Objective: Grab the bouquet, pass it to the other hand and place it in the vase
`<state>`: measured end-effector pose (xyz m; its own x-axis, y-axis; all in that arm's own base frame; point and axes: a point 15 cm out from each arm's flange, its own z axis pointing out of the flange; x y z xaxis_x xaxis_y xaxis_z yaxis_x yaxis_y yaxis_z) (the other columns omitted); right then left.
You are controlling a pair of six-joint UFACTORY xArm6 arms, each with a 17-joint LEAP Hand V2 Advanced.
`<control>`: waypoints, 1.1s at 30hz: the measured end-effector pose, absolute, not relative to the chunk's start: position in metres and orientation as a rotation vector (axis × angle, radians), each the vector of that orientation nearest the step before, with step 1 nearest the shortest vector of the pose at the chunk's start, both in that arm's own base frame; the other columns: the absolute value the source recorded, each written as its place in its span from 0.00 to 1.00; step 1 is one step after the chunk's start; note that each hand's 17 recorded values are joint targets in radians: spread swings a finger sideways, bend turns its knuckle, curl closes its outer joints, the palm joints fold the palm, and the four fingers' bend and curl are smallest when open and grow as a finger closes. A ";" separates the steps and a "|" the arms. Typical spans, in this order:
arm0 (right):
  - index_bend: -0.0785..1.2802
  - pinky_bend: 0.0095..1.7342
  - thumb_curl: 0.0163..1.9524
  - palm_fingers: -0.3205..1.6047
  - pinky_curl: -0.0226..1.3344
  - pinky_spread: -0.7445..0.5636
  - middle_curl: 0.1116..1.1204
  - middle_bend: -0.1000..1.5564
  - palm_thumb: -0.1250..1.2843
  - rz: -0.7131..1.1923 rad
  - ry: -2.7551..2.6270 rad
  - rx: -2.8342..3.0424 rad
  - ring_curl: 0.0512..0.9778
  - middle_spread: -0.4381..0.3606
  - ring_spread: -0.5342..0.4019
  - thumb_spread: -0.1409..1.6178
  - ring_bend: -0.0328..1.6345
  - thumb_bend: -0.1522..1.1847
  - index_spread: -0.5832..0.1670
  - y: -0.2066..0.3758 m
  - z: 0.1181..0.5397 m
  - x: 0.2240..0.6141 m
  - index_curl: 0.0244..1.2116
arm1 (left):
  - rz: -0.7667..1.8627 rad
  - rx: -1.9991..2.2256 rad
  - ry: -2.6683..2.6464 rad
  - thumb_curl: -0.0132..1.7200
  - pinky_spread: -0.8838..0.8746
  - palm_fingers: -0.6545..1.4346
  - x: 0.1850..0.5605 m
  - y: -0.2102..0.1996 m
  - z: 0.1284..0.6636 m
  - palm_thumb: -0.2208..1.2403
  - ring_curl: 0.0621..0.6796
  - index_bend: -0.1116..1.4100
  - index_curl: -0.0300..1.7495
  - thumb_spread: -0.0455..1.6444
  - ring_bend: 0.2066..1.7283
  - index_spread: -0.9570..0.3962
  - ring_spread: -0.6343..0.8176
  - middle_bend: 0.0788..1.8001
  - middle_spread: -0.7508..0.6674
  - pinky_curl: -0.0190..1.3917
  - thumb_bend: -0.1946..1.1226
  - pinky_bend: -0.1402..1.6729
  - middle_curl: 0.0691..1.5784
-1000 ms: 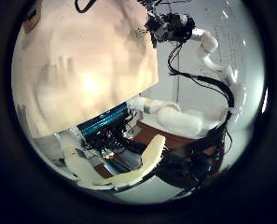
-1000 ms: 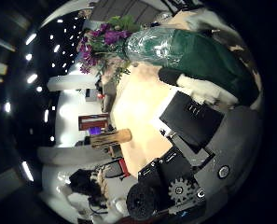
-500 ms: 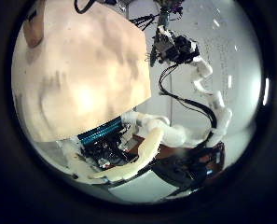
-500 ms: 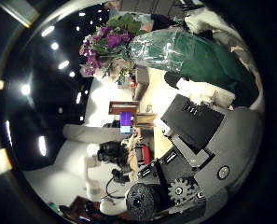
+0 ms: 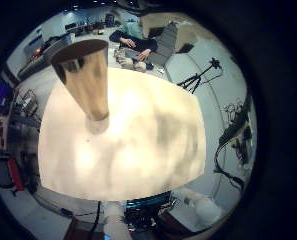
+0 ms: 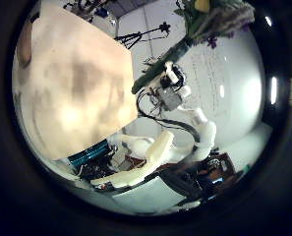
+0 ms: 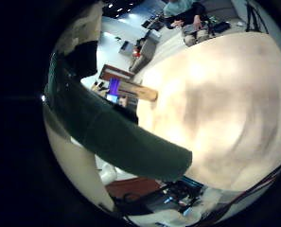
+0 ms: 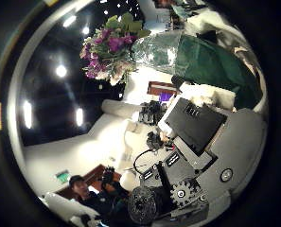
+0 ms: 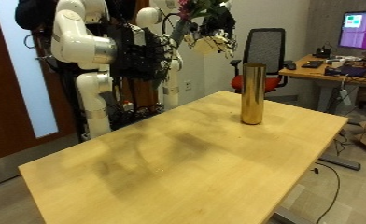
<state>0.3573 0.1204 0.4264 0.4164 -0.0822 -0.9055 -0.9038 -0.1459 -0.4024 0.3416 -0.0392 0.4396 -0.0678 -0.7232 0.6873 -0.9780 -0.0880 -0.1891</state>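
The bouquet (image 9: 212, 9), purple flowers in a green wrap, is held up high behind the table's far edge, with my right hand (image 9: 186, 21) shut round it. In the right thumb side palm view the blooms (image 8: 107, 47) stick out of the wrap (image 8: 189, 57), which crosses the palm (image 7: 102, 132). My left hand (image 9: 216, 42) hangs just below the bouquet, fingers relaxed and holding nothing; its palm sees the bouquet (image 6: 209, 15) overhead. The tall gold vase (image 9: 251, 93) stands upright on the wooden table (image 9: 171, 159) near its far corner, seen from above as the vase (image 5: 85, 75).
A black office chair (image 9: 268, 47) stands behind the vase. A desk with a monitor (image 9: 358, 33) is beyond the table's far corner. The arms' white bodies (image 9: 90, 56) stand at the back edge.
The right palm's camera has swung from the tabletop to the room, the bouquet still in its grip. From the left palm, the other hand now shows lower, with more of the bouquet in sight.
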 end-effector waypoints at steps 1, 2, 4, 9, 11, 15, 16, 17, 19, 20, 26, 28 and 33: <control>0.82 0.67 0.47 0.76 0.69 0.39 0.62 0.89 0.92 0.934 0.887 -1.558 0.60 0.40 0.38 0.18 0.90 0.10 0.41 0.125 0.426 0.355 0.84 | 0.965 1.830 -1.809 0.18 0.76 0.44 0.343 -0.042 0.441 0.24 0.23 0.18 0.20 0.54 0.25 0.90 0.76 0.13 0.76 0.20 0.12 0.18 0.18; 0.82 0.67 0.47 0.76 0.69 0.39 0.62 0.90 0.92 0.950 0.875 -1.565 0.60 0.40 0.38 0.17 0.90 0.10 0.41 0.130 0.425 0.353 0.85 | 0.984 1.813 -1.791 0.18 0.76 0.43 0.346 -0.045 0.443 0.24 0.22 0.18 0.20 0.54 0.25 0.90 0.76 0.13 0.75 0.20 0.12 0.18 0.18; 0.82 0.66 0.47 0.76 0.70 0.39 0.62 0.90 0.92 0.981 0.843 -1.588 0.60 0.40 0.38 0.17 0.90 0.10 0.41 0.144 0.424 0.347 0.85 | 1.011 1.799 -1.772 0.18 0.75 0.43 0.348 -0.049 0.448 0.24 0.22 0.18 0.20 0.53 0.25 0.90 0.76 0.13 0.75 0.21 0.12 0.18 0.18; 0.83 0.66 0.47 0.76 0.72 0.39 0.62 0.90 0.91 1.036 0.779 -1.632 0.60 0.40 0.38 0.15 0.90 0.10 0.41 0.171 0.423 0.335 0.85 | 1.014 1.793 -1.764 0.18 0.75 0.43 0.347 -0.052 0.450 0.24 0.21 0.18 0.19 0.53 0.27 0.91 0.75 0.14 0.75 0.21 0.12 0.19 0.18; 0.83 0.65 0.47 0.76 0.72 0.39 0.62 0.90 0.91 1.059 0.751 -1.651 0.60 0.40 0.38 0.15 0.90 0.10 0.41 0.183 0.423 0.328 0.85 | 1.026 1.778 -1.754 0.19 0.75 0.43 0.348 -0.055 0.451 0.24 0.21 0.18 0.19 0.52 0.27 0.91 0.75 0.14 0.75 0.22 0.12 0.19 0.18; 0.83 0.65 0.47 0.76 0.73 0.38 0.62 0.90 0.91 1.078 0.730 -1.671 0.60 0.40 0.38 0.15 0.90 0.10 0.41 0.194 0.423 0.327 0.84 | 1.067 1.703 -1.732 0.19 0.75 0.43 0.351 -0.070 0.455 0.23 0.20 0.18 0.19 0.51 0.28 0.91 0.75 0.14 0.75 0.22 0.12 0.19 0.18; 0.83 0.65 0.47 0.76 0.74 0.38 0.62 0.90 0.91 1.088 0.726 -1.674 0.60 0.39 0.39 0.15 0.90 0.10 0.41 0.197 0.422 0.326 0.84 | 1.079 1.676 -1.723 0.19 0.75 0.43 0.350 -0.074 0.457 0.23 0.20 0.18 0.19 0.51 0.28 0.91 0.75 0.14 0.76 0.22 0.12 0.19 0.18; 0.83 0.64 0.47 0.76 0.74 0.38 0.62 0.90 0.91 1.100 0.718 -1.680 0.60 0.39 0.39 0.15 0.90 0.10 0.41 0.202 0.421 0.324 0.84 | 1.091 1.649 -1.711 0.19 0.75 0.42 0.350 -0.078 0.459 0.24 0.19 0.18 0.19 0.51 0.28 0.91 0.75 0.14 0.76 0.22 0.12 0.19 0.18; 0.83 0.64 0.47 0.76 0.75 0.38 0.62 0.90 0.91 1.116 0.705 -1.688 0.60 0.39 0.39 0.14 0.90 0.10 0.41 0.208 0.420 0.323 0.84 | 1.110 1.606 -1.694 0.19 0.75 0.42 0.348 -0.084 0.464 0.24 0.19 0.18 0.19 0.50 0.28 0.91 0.76 0.14 0.76 0.22 0.12 0.19 0.18; 0.83 0.64 0.47 0.76 0.75 0.38 0.62 0.90 0.91 1.119 0.702 -1.687 0.60 0.39 0.39 0.14 0.90 0.10 0.42 0.209 0.419 0.323 0.84 | 1.115 1.588 -1.686 0.19 0.75 0.42 0.348 -0.087 0.465 0.24 0.19 0.18 0.19 0.50 0.28 0.91 0.76 0.14 0.76 0.22 0.12 0.19 0.18; 0.84 0.63 0.47 0.76 0.77 0.38 0.62 0.90 0.90 1.126 0.702 -1.679 0.61 0.39 0.39 0.14 0.90 0.10 0.42 0.220 0.416 0.329 0.84 | 1.111 1.514 -1.667 0.20 0.75 0.42 0.343 -0.093 0.468 0.24 0.17 0.18 0.19 0.48 0.28 0.92 0.76 0.14 0.76 0.23 0.12 0.19 0.18; 0.84 0.63 0.47 0.75 0.78 0.38 0.62 0.90 0.90 1.127 0.703 -1.677 0.61 0.39 0.39 0.14 0.89 0.10 0.43 0.221 0.415 0.331 0.85 | 1.109 1.494 -1.657 0.20 0.75 0.43 0.343 -0.097 0.468 0.25 0.16 0.18 0.19 0.47 0.27 0.92 0.76 0.15 0.76 0.23 0.12 0.18 0.18; 0.84 0.62 0.47 0.75 0.79 0.38 0.63 0.90 0.90 1.134 0.714 -1.675 0.61 0.39 0.38 0.13 0.90 0.10 0.43 0.223 0.410 0.336 0.85 | 1.108 1.461 -1.639 0.20 0.71 0.50 0.342 -0.102 0.470 0.27 0.15 0.19 0.20 0.47 0.27 0.88 0.71 0.21 0.67 0.21 0.12 0.18 0.20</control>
<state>0.3363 0.2235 0.4097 0.3976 0.0426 -0.9166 -0.8449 -0.3727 -0.3838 0.3415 -0.1025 0.4695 -0.1496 -0.4195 0.8954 -0.9872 0.0126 -0.1590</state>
